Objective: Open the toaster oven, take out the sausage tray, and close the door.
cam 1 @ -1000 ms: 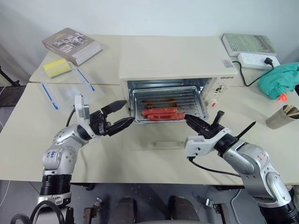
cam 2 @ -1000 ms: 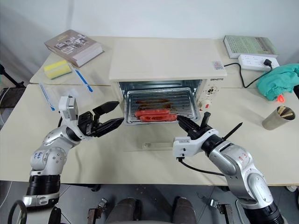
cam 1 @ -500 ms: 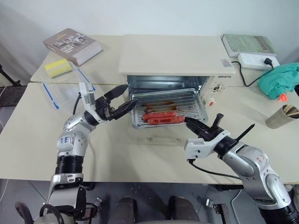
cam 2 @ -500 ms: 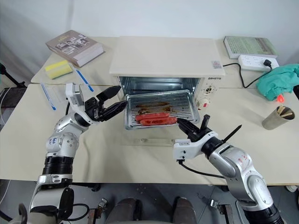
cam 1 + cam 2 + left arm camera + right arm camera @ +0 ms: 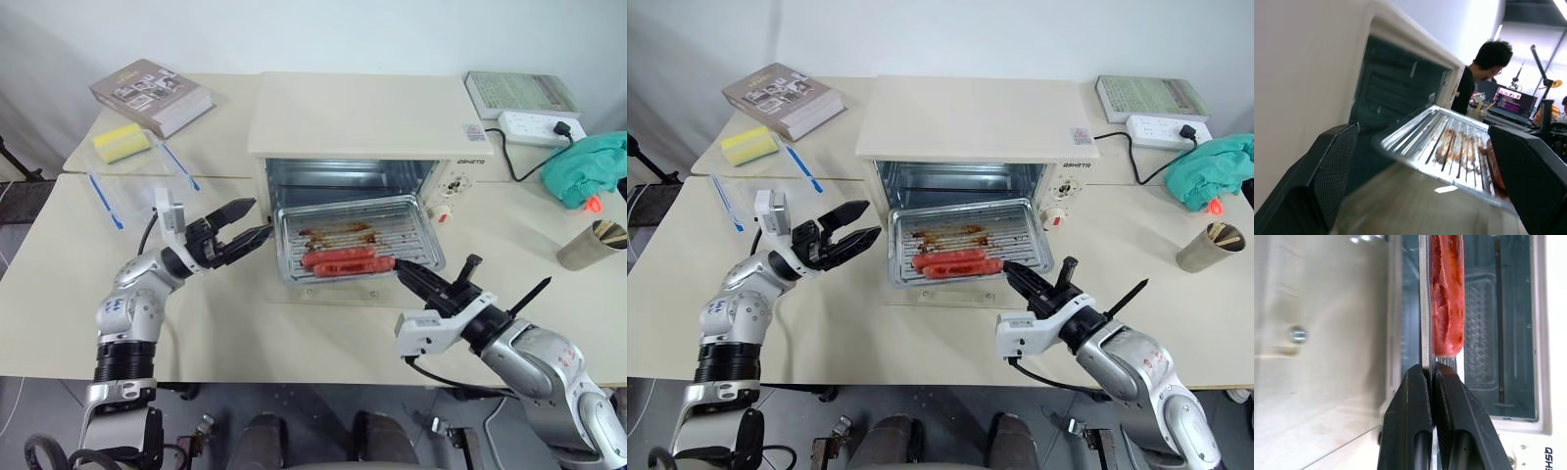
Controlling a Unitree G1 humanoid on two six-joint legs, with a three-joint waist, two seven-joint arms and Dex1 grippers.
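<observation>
The step in hand is taking out the sausage tray (image 5: pixel 357 238): the door (image 5: pixel 343 299) of the toaster oven (image 5: pixel 362 117) already lies open flat on the desk (image 5: pixel 255 333), and the tray juts out of the oven mouth, held above the glass. The right gripper (image 5: pixel 1431 374) has its fingers pinched narrow on the tray's front rim at the near right corner, level with the end of a sausage. The left gripper (image 5: pixel 243 238) hangs just beside the tray's left edge with its fingers spread wide, one toward the oven and one toward the front, not touching.

By my reading, the next move calls for the left fingers to slide onto the left rim and close, so the tray comes out level on two grips, then gets set on the desk clear of the door.

The tray holds a ribbed rack, two red sausages (image 5: pixel 348 260) lying side by side toward its front, and brown grease marks (image 5: pixel 338 234) behind them. The oven cavity behind looks bare.
</observation>
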